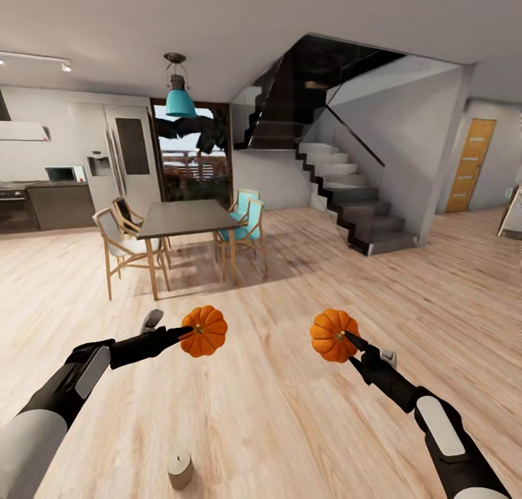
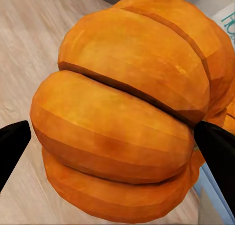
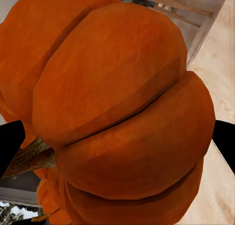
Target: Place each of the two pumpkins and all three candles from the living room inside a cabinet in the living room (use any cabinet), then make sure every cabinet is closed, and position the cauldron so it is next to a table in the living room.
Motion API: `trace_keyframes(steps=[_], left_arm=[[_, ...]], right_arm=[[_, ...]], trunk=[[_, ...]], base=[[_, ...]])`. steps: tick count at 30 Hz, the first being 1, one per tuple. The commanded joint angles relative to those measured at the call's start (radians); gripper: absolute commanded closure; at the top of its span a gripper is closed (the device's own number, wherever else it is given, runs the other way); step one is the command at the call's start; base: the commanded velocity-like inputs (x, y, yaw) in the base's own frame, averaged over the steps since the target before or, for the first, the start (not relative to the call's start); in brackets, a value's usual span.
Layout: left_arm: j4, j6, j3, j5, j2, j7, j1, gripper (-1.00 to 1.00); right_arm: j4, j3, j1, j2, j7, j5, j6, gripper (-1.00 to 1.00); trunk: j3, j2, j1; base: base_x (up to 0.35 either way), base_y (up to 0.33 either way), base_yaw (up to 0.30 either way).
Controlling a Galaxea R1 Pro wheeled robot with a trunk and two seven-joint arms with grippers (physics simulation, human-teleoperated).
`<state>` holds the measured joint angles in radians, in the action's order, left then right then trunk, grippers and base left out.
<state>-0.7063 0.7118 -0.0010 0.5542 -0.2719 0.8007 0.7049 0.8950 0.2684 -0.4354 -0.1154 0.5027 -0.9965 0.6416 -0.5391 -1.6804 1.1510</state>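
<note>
Head view: left fingers [image 1: 174, 333] and right fingers [image 1: 351, 337] each clamping a pumpkin [image 1: 204, 331] above open floor [image 1: 290, 426].

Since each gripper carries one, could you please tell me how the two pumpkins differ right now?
The left pumpkin is a lighter orange; the right pumpkin is a deeper orange-red. The left one is held by the left gripper, the right one by the right gripper. Both are ribbed, similar in size, and held above the wood floor.

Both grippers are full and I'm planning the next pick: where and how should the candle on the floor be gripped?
Grip the candle across its round side wall, coming down from above. It stands upright on the wood floor as a stubby cylinder with open floor around it, so fingers likely fit on either side.
</note>
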Motion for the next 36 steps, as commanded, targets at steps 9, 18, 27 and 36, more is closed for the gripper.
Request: trace_keyframes(steps=[9,18,27,36], left_arm=[[-0.001,0.009,0.001,0.013,0.000,0.000,0.001,1.00],[-0.001,0.009,0.001,0.013,-0.001,0.001,0.001,1.00],[-0.001,0.009,0.001,0.013,-0.001,0.002,0.001,1.00],[-0.001,0.009,0.001,0.013,-0.001,0.002,0.001,1.00]], right_arm=[[0.000,0.002,-0.001,0.000,0.000,-0.014,0.011,1.00],[0.000,0.002,-0.001,0.000,0.000,-0.014,0.011,1.00],[0.000,0.002,-0.001,0.000,0.000,-0.014,0.010,1.00],[0.000,0.002,-0.001,0.000,0.000,-0.014,0.011,1.00]], trunk=[[-0.001,-0.001,0.000],[-0.001,-0.001,0.000],[-0.001,-0.001,0.000],[0.001,-0.001,0.000]], base=[[0.277,-0.079,-0.197],[0.242,-0.098,-0.147],[0.280,-0.024,-0.148],[0.291,-0.058,-0.260]])
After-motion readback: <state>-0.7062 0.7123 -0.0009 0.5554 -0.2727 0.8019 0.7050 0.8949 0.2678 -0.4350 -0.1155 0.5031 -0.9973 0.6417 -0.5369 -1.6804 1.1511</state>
